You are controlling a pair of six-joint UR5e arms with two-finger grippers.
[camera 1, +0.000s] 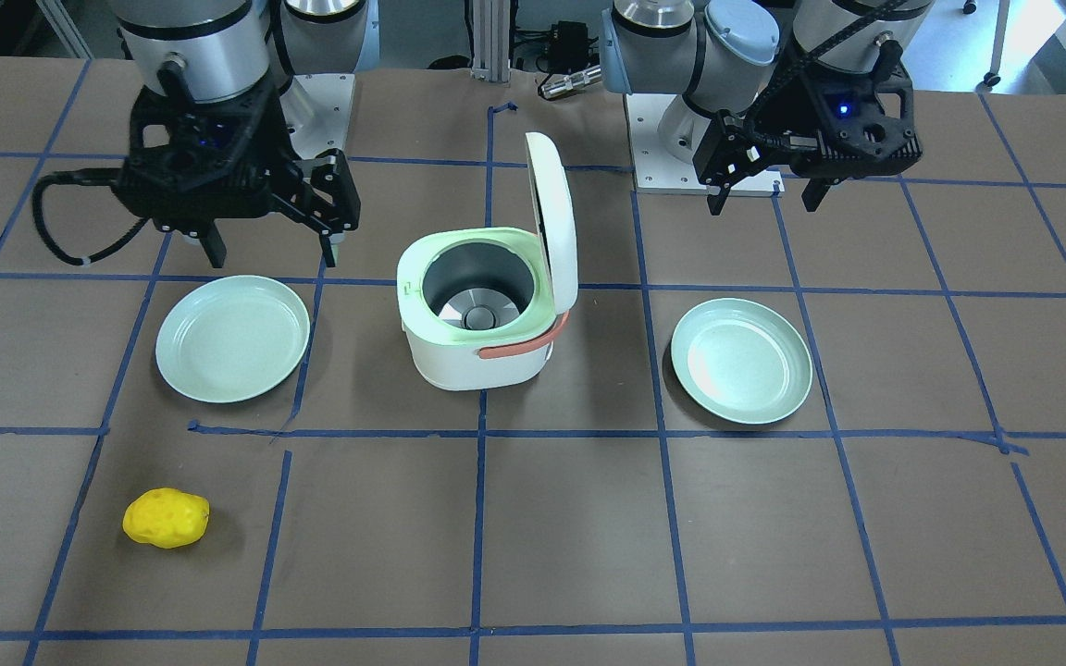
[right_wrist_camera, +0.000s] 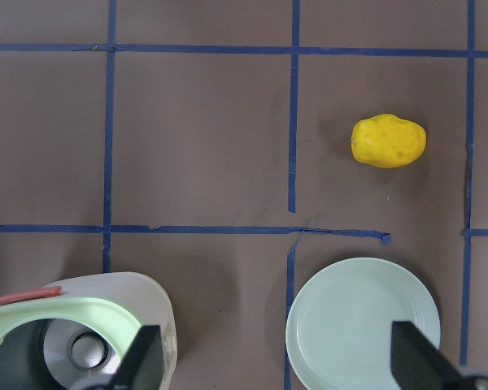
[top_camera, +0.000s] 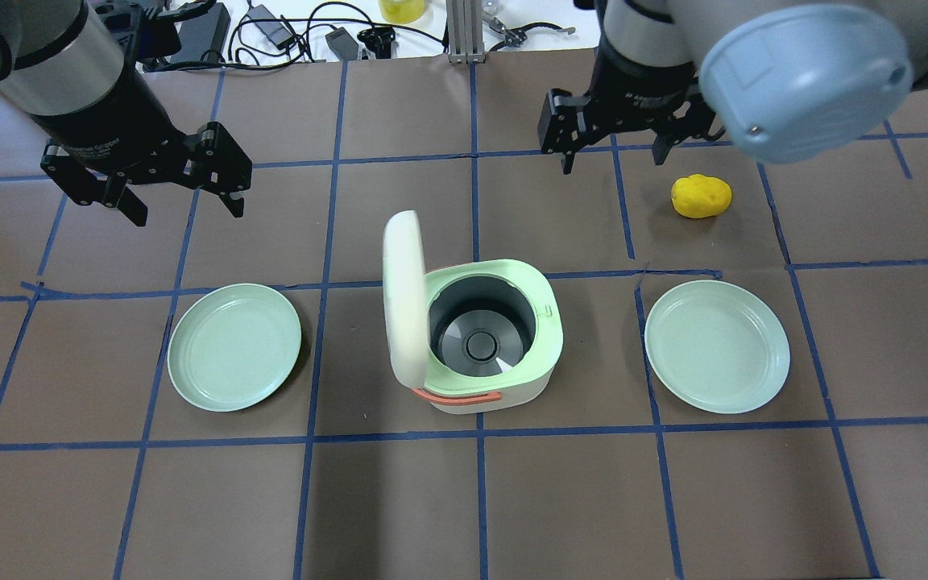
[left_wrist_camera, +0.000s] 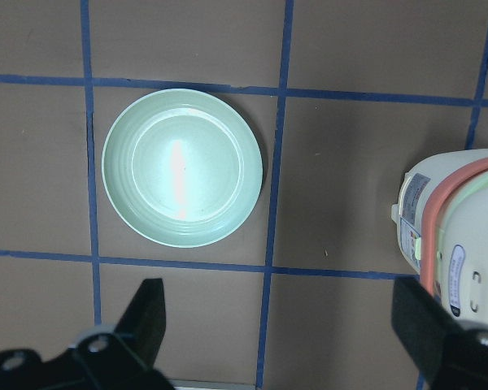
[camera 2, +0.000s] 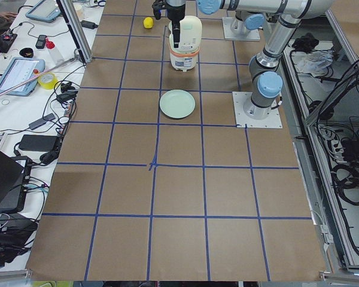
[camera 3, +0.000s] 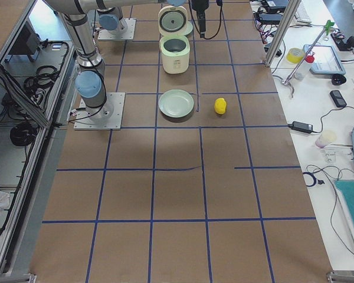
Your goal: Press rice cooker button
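Observation:
The white rice cooker (top_camera: 480, 338) with a pale green rim and an orange handle stands mid-table. Its lid (top_camera: 401, 298) is up and the bare heating plate shows. It also shows in the front view (camera 1: 482, 314). I cannot make out a button for certain; a small latch sits on the rim (top_camera: 548, 308). My left gripper (top_camera: 186, 208) hovers open and empty, beyond the left plate and left of the cooker. My right gripper (top_camera: 614, 159) hovers open and empty, beyond the cooker on its right. The left wrist view shows the cooker's side (left_wrist_camera: 459, 236), the right wrist view its rim (right_wrist_camera: 73, 325).
A pale green plate (top_camera: 234, 346) lies left of the cooker and another (top_camera: 718, 345) lies right of it. A yellow sponge-like lump (top_camera: 701, 196) lies beyond the right plate, close to my right gripper. Cables and gear lie past the table's far edge.

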